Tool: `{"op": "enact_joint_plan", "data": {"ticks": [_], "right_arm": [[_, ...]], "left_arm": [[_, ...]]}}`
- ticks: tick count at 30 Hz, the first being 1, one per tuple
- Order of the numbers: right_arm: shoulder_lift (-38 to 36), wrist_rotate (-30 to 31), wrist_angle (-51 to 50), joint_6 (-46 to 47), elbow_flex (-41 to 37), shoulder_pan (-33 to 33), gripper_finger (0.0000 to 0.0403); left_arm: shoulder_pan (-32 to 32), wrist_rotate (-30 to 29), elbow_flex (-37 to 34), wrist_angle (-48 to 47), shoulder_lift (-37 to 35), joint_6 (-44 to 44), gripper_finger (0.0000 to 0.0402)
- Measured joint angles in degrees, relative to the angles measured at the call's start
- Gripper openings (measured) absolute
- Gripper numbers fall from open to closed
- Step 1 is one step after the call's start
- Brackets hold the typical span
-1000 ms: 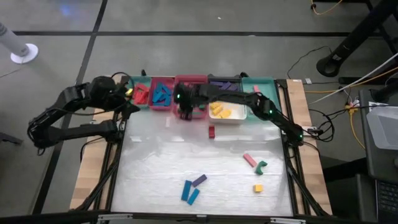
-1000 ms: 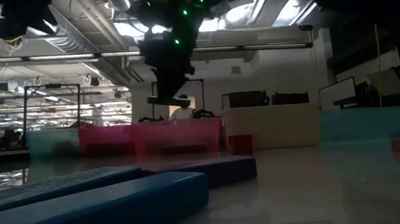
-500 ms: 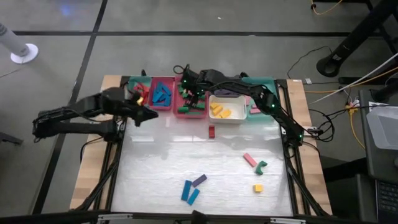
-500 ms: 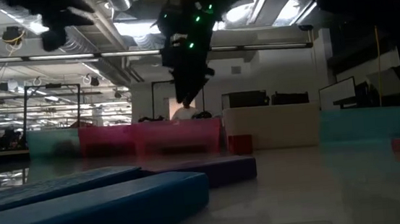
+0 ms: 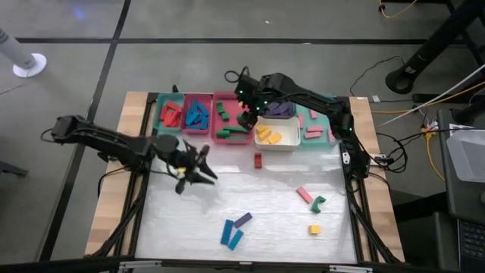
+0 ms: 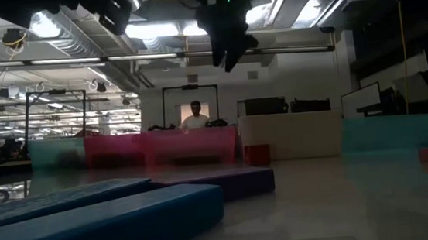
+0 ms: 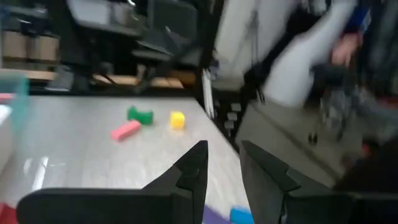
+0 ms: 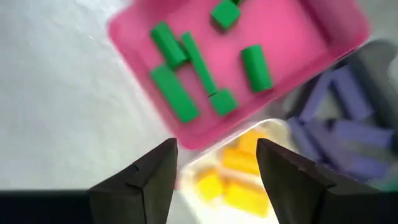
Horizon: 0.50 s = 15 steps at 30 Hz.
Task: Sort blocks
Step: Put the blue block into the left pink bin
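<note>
Loose blocks lie flat on the white table: a red one (image 5: 258, 160), a pink one (image 5: 304, 195), a green one (image 5: 317, 202), a yellow one (image 5: 314, 229), two blue ones (image 5: 231, 235) and a purple one (image 5: 242, 220). My left gripper (image 5: 201, 171) hangs slightly open and empty over the table's left middle; its wrist view (image 7: 224, 146) looks toward the pink (image 7: 126, 130), green (image 7: 140, 115) and yellow (image 7: 177, 119) blocks. My right gripper (image 5: 246, 117) is open and empty (image 8: 216, 149) above the pink tray (image 8: 134, 28) of green blocks and the white tray's yellow blocks (image 8: 230, 180).
Along the far edge stands a row of trays: red blocks (image 5: 170, 114), blue blocks (image 5: 198, 114), green blocks in the pink tray (image 5: 231, 121), yellow in the white tray (image 5: 276, 136), purple (image 5: 276, 108), pink (image 5: 314, 125). A person (image 6: 195, 118) stands far behind the table.
My left gripper has swung from beside the far left trays toward the table's near side and right, out over the table's left middle. My right gripper has risen and gone toward the table's right, from over the pink tray to its right rim.
</note>
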Motion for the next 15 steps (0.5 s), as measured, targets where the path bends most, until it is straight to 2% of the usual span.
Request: {"op": "enact_joint_plan", "data": {"ticks": [3,7,11,15], "right_arm": [[-0.9,-4.9,0.1,5.7,0.0,0.3,0.0218],[-0.9,-9.0,0.0,11.7,0.0,1.7,0.0218],[-0.9,-9.6,-0.2,15.8,0.0,5.6,0.0218],[-0.9,-10.0,-0.3,15.7,0.0,11.5,0.0218]], "left_arm": [[-2.5,0.0,0.0,1.1,4.3,3.0,0.0086],[-4.4,0.0,0.0,0.8,8.9,1.4,0.0108],[-6.2,0.0,0.0,0.2,11.4,-3.4,0.0134],[-9.0,0.0,0.0,-1.8,12.4,-2.7,0.0159]]}}
